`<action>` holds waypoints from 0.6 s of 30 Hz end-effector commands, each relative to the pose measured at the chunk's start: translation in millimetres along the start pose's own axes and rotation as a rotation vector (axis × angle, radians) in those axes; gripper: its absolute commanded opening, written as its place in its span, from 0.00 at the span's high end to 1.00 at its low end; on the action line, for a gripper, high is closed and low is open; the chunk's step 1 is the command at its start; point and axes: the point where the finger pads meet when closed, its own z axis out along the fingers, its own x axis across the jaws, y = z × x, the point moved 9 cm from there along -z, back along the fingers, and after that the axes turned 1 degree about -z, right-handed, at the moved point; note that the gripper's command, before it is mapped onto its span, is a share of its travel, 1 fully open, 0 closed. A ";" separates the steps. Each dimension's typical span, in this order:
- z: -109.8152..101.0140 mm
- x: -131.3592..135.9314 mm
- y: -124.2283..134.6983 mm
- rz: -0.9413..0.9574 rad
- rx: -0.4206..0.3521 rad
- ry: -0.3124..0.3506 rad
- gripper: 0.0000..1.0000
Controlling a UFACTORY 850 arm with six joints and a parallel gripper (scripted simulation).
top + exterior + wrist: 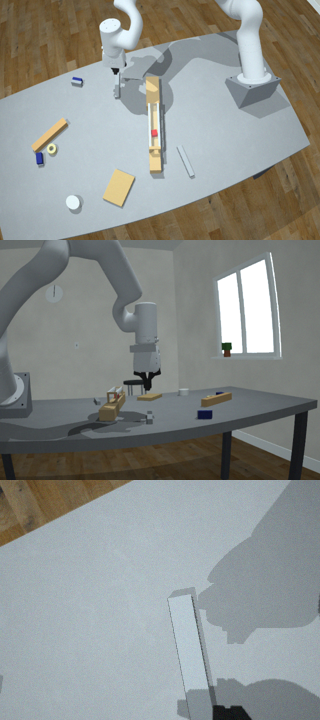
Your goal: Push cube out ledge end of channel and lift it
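The red cube point(154, 133) point(115, 395) sits inside the long wooden channel point(152, 89) point(108, 412), under its clear roof, nearer the end with a small raised wooden piece. My gripper point(115, 71) point(147, 387) point(231, 713) is shut and empty. It hangs well above the table, to the left of the channel's far end. Below it a grey stick point(117, 87) point(149, 417) point(189, 645) lies flat on the table, apart from the fingers.
A second grey stick point(185, 160) point(97, 400) lies right of the channel. A wooden plank point(49, 134) point(216, 399), a wooden slab point(118, 187) point(149, 396), a white cylinder point(72, 202) point(183, 391), a yellow ring point(50, 147) and two blue blocks point(77, 81) point(39, 158) lie to the left. The robot base point(252, 90) stands at the right.
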 end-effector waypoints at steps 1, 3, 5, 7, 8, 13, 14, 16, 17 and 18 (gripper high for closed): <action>-1.1 -0.4 0.4 0.250 0.001 -0.009 1.00; -1.2 -0.6 0.4 0.350 0.000 -0.009 1.00; -1.2 -0.9 0.3 0.432 -0.001 -0.006 1.00; -1.2 -1.2 0.2 0.475 -0.002 -0.005 1.00; -1.2 -1.2 0.2 0.475 -0.002 -0.005 1.00; -1.3 -2.3 -0.1 0.756 -0.004 0.004 1.00; -1.3 -2.6 -0.2 0.799 -0.004 0.006 1.00; -1.3 -3.1 -0.4 0.887 -0.005 0.011 1.00; -1.3 -3.4 -0.5 0.930 -0.005 0.013 1.00; -1.3 -3.7 -0.6 0.973 -0.005 0.016 1.00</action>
